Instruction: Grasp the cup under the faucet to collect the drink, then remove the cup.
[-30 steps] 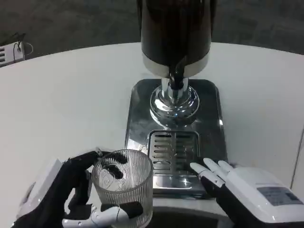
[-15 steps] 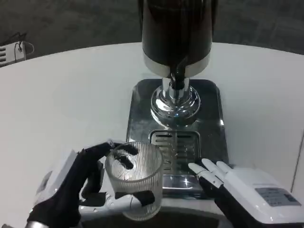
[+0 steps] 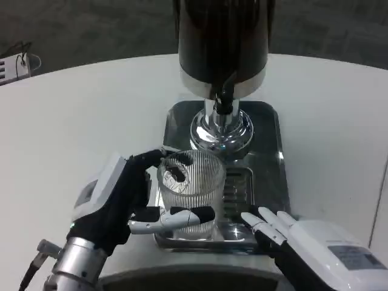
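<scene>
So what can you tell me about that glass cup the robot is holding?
The cup is clear ribbed glass, upright and seemingly empty. The left hand grips it, dark fingers wrapped round its near side. It sits over the shiny metal drip tray at the grille's left edge, nearer than the faucet, not yet beneath it.

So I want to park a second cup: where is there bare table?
Bare white table lies left of the steel drip tray, and more to its right. The front is crowded: left hand on ribbed glass cup, right hand.
</scene>
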{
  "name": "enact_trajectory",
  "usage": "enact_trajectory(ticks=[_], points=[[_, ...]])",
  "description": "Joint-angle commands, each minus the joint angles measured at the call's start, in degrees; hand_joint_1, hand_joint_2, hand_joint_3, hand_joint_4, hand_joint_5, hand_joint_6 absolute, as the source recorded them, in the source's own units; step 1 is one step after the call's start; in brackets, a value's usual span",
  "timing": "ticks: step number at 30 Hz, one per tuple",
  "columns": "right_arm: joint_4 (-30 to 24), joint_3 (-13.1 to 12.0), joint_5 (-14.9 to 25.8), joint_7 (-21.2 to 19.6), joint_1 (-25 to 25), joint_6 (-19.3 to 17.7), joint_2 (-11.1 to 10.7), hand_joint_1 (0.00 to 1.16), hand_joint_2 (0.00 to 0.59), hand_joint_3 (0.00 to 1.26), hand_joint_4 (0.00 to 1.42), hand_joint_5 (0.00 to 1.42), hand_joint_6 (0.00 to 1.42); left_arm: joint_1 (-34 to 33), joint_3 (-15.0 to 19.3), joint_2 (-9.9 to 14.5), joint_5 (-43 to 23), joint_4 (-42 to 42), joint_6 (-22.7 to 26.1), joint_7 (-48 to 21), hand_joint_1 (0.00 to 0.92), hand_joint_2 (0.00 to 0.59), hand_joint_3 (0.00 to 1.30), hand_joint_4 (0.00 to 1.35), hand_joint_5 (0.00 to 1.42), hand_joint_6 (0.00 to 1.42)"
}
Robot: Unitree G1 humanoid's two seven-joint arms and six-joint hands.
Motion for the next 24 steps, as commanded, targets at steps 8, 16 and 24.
enact_trajectory(ticks=[8,16,24], points=[[-1.1,-2.1,2.8,-0.3,1.8,-1.7,-0.1,0.58,0.465,0.07,0.0,0.0,0.0,-8.9,-2.6,0.4,4.3,9.1,1.5,5.9,0.59,0.0,1.0,1.15,1.37,1.42],[-1.1,-4.2,5.0,-0.1,2.6,-2.9,0.0,0.58,0.462,0.07,0.0,0.0,0.0,-13.9,-4.5,0.3,5.8,15.2,2.1,8.3,0.59,0.0,1.0,1.15,1.37,1.42],[-1.1,-6.5,7.1,0.1,3.2,-4.0,0.1,0.57,0.459,0.07,0.0,0.0,0.0,-17.2,-7.0,-0.1,6.6,18.4,2.5,8.6,0.586,0.0,0.97,1.09,1.32,1.42]])
